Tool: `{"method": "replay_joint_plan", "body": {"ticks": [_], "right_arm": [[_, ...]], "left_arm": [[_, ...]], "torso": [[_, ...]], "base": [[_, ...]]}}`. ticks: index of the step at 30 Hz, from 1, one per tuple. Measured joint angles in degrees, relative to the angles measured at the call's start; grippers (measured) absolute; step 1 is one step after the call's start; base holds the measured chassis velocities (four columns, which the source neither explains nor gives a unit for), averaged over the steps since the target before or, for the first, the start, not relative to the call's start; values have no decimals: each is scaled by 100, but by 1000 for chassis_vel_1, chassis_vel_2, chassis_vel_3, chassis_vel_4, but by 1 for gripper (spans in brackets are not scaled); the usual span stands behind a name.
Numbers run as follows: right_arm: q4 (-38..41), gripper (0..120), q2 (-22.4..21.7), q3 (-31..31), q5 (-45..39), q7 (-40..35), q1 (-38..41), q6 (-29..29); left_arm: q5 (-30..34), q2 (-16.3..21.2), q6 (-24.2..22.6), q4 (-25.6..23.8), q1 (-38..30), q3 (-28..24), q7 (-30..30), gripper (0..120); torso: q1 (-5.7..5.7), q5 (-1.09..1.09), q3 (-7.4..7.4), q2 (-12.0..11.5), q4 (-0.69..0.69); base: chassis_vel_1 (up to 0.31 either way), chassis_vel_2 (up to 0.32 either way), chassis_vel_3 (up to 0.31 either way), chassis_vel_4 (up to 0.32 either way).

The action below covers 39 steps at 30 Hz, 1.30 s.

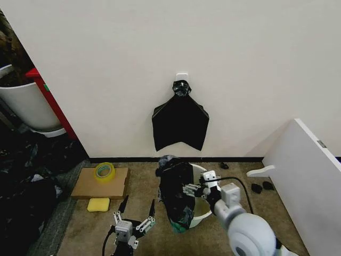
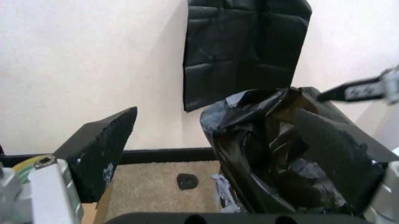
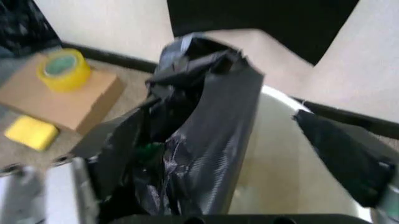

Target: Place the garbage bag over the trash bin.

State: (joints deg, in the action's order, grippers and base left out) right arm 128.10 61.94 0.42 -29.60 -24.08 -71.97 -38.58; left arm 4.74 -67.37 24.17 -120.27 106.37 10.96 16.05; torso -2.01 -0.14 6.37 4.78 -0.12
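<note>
Right gripper [image 1: 191,189], fingers spread apart, reaches into the mouth of the garbage bag [image 1: 177,194], which drapes crumpled over the left side of the trash bin [image 1: 203,212] on the carpet. Left gripper [image 1: 137,208], fingers apart, hovers just left of the bag.

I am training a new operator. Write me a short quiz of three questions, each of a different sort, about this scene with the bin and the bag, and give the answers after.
1. True or false: the thin glossy black plastic garbage bag already covers the whole rim of the round cream-white plastic trash bin.
2. Which claw is at the bin? A) left claw B) right claw
3. Fill in: the yellow tape roll lies on a flat ______ box.

Key: 1 false, the bag drapes one side only; 2 B, the right claw is open at the bin; 3 cardboard.
</note>
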Motion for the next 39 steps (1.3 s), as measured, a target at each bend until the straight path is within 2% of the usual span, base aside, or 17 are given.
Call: {"method": "replay_joint_plan", "body": {"ticks": [3,6,7,10,12,15,19,20,23,24,25,27,30,31,34,35,39], "right_arm": [[-184,82,73,-135,18,-81,155,-84],[-345,67,102,-216,40,-166,260,-134],[-345,67,102,-216,40,-166,260,-134],[-393,51,93,-228,34,-221,268,-150],[-407,47,95,-228,31,-233,274,-151],[-464,32,101,-207,7,-251,293,-168],[-474,27,99,-194,3,-251,287,-168],[-481,17,98,-161,0,-251,264,-158],[-481,11,98,-132,-1,-250,247,-146],[-481,5,96,-106,1,-245,234,-138],[-477,0,81,-42,28,-213,202,-100],[-475,0,71,-28,51,-205,192,-81],[-462,0,48,-7,73,-187,163,-55],[-462,0,48,-7,73,-187,163,-55],[-438,0,35,46,90,-169,111,-44],[-438,0,35,46,90,-169,111,-44],[-427,0,36,69,119,-165,69,-41]], "left_arm": [[2,-12,-16,18,-38,-3,10,98],[34,-25,-21,58,-103,-12,23,98],[34,-25,-21,58,-103,-12,23,98],[80,-22,-74,100,-183,-24,28,98],[85,-15,-96,109,-206,-28,28,98],[150,-1,-188,146,-322,-55,66,98],[203,-1,-245,158,-379,-62,80,98],[323,17,-396,162,-480,-71,105,97],[417,41,-509,162,-561,-84,134,97],[487,54,-593,162,-630,-101,163,96],[730,94,-865,151,-815,-168,224,96],[862,124,-1002,129,-892,-210,236,96],[1314,252,-1490,86,-1233,-454,305,96],[1314,252,-1490,86,-1233,-454,305,96],[1718,358,-2071,90,-1829,-977,518,95],[1718,358,-2071,90,-1829,-977,518,95],[2011,396,-2966,115,-2379,-1393,931,95]], "torso": [[0,-1,0,0,0],[0,0,0,0,0],[0,0,0,0,0],[0,-1,0,0,-1],[0,-1,0,0,-1],[0,0,0,0,0],[0,0,0,0,-1],[0,0,0,0,-1],[0,0,0,0,0],[0,0,0,0,-1],[0,-1,0,0,-1],[0,-1,0,0,-1],[1,1,0,0,0],[1,1,0,0,0],[1,0,0,0,-1],[1,0,0,0,-1],[1,0,0,0,-1]], "base": [[0,0,0,0],[0,0,0,0],[0,0,0,0],[0,0,0,0],[0,0,0,0],[0,0,0,0],[0,0,0,0],[0,0,0,0],[0,0,0,0],[0,0,0,0],[0,0,0,0],[0,0,0,0],[0,0,0,0],[0,0,0,0],[0,0,0,0],[0,0,0,0],[0,0,0,0]]}}
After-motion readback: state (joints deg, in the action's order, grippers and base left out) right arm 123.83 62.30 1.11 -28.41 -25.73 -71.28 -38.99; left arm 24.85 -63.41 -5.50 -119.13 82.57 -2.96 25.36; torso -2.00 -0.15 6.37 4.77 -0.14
